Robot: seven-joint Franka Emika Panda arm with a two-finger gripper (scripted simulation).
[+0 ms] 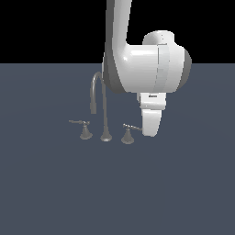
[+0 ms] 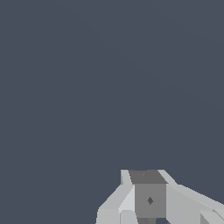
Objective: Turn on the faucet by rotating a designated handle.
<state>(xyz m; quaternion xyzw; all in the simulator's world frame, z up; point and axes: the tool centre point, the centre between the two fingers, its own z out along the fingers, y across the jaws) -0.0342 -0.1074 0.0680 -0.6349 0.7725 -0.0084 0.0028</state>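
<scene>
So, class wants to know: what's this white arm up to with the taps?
A white robot arm hangs over a small grey metal faucet set on a dark floor. Its claw sits beside the cone-based handle on the exterior view's right; contact cannot be confirmed. The wrist view shows only claw parts and bare floor, no handle.

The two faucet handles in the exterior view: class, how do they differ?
The handle on the exterior view's left has its lever pointing left, ending in a pale tip; the twin handle has a darker lever pointing right, toward the arm. The left handle stands clear of the arm; the twin's lever end lies next to the arm's white end piece. Both are grey, cone-based, flanking the gooseneck spout.
</scene>
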